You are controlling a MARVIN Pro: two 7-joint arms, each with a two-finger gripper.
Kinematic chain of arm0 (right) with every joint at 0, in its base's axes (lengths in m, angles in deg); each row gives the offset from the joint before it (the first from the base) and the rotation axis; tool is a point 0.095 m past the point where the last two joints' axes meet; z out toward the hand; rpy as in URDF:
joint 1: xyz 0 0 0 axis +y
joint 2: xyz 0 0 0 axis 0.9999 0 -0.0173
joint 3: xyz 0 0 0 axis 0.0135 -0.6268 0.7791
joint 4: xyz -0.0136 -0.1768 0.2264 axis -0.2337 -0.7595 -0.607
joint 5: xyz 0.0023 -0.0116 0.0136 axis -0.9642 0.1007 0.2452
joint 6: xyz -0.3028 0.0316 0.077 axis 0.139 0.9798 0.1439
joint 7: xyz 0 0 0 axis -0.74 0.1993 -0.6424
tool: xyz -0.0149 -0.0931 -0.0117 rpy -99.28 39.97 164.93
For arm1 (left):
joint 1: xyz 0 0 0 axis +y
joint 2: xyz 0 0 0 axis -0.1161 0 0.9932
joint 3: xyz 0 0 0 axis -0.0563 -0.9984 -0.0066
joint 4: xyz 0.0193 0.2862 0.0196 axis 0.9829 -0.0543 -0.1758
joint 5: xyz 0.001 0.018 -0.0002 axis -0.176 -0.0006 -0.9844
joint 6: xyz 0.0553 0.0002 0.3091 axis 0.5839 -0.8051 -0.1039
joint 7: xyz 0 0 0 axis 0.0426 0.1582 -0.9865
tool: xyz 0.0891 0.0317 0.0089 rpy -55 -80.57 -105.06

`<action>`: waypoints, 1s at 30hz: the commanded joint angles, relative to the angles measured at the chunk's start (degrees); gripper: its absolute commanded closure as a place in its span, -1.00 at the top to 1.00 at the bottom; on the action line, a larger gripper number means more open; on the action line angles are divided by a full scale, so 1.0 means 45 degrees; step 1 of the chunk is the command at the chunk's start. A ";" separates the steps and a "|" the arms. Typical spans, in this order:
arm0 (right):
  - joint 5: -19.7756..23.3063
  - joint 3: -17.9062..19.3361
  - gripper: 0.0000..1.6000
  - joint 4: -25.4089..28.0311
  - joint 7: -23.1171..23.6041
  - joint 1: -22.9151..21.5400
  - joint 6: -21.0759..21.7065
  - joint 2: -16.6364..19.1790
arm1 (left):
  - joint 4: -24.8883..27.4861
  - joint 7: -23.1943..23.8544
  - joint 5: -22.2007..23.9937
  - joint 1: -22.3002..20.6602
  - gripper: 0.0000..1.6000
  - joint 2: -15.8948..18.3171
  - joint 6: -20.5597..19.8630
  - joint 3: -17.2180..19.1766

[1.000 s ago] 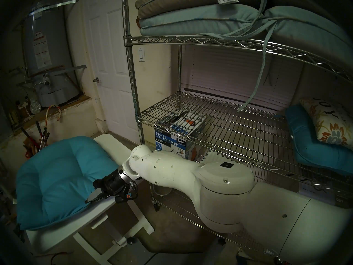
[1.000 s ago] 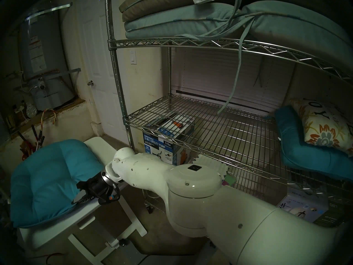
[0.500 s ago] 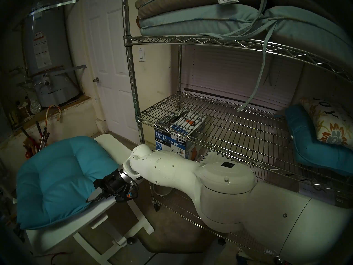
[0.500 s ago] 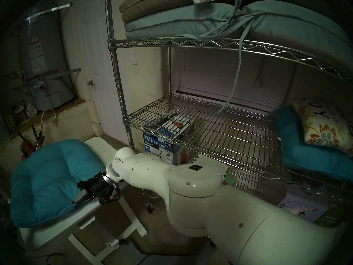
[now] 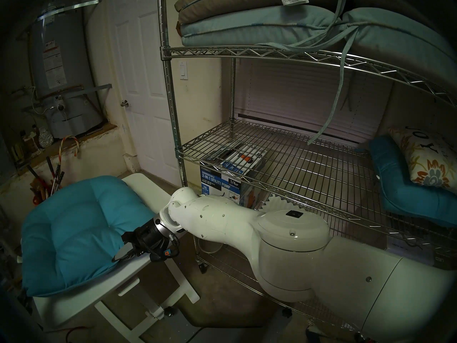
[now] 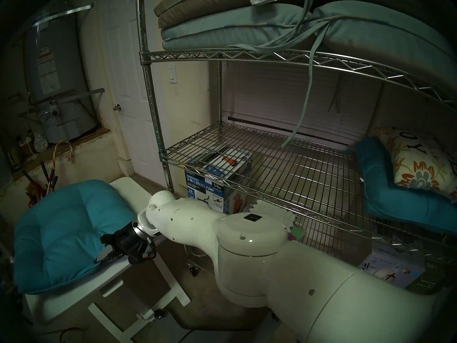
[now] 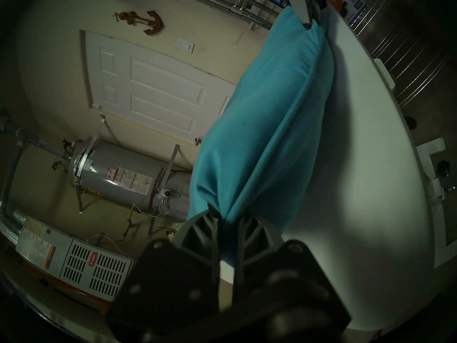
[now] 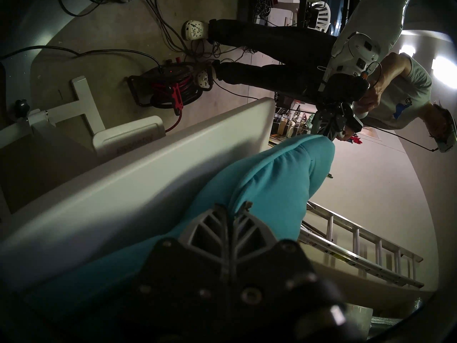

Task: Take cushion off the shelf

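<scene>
The teal-blue tufted cushion (image 5: 79,231) lies on the white tilting table (image 5: 148,194), left of the chrome wire shelf (image 5: 173,100). My right gripper (image 5: 116,257) is shut on the cushion's right edge; the right wrist view shows its fingers (image 8: 217,218) pinching the teal fabric (image 8: 267,186). My left gripper (image 7: 227,213) is shut on the opposite end of the cushion (image 7: 267,117), above the tabletop (image 7: 358,161). In the head views the left gripper is lost in the dark lower-left rim. The shelf's middle tier (image 5: 296,166) is bare on its left side.
A bent teal cushion with a floral pillow (image 5: 408,194) sits at the tier's right end. Pale blue-grey cushions (image 5: 247,25) fill the top tier; a pump box (image 5: 222,184) stands below. A water heater (image 5: 61,75) and door (image 5: 141,87) stand behind. A person (image 8: 371,75) and cable reel (image 8: 170,87) are beyond the table.
</scene>
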 commanded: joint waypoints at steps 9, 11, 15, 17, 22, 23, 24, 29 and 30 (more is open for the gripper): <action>-0.0008 0.0150 1.00 -0.0279 0.0172 -0.0076 -0.0055 0.0155 | -0.0016 -0.0590 0.0154 0.0262 -1.00 0.0252 -0.0021 0.0306; -0.0015 0.0175 1.00 -0.0283 0.0175 -0.0068 -0.0090 0.0150 | -0.0029 -0.0627 0.0136 0.0277 -1.00 0.0268 -0.0021 0.0281; -0.0053 0.0222 1.00 -0.0272 0.0202 -0.0040 -0.0115 0.0154 | -0.0045 -0.0707 0.0108 0.0318 -1.00 0.0300 -0.0021 0.0225; -0.0076 0.0250 1.00 -0.0256 0.0218 -0.0026 -0.0130 0.0160 | -0.0033 -0.0751 0.0105 0.0349 -1.00 0.0310 -0.0021 0.0194; -0.0120 0.0305 1.00 -0.0127 0.0279 0.0039 -0.0162 0.0256 | 0.0021 -0.0831 0.0086 0.0428 -1.00 0.0325 -0.0021 0.0123; -0.0130 0.0311 1.00 -0.0085 0.0287 0.0055 -0.0174 0.0295 | 0.0026 -0.0850 0.0074 0.0436 -1.00 0.0326 -0.0021 0.0111; -0.0140 0.0322 1.00 -0.0024 0.0298 0.0063 -0.0193 0.0339 | 0.0030 -0.0870 0.0065 0.0447 -1.00 0.0329 -0.0021 0.0099; -0.0186 0.0365 1.00 0.0308 0.0343 0.0124 -0.0265 0.0619 | 0.0075 -0.0935 0.0052 0.0479 -1.00 0.0316 -0.0021 0.0061; -0.0195 0.0370 1.00 0.0363 0.0350 0.0140 -0.0269 0.0673 | 0.0083 -0.0939 0.0051 0.0483 -1.00 0.0312 -0.0021 0.0055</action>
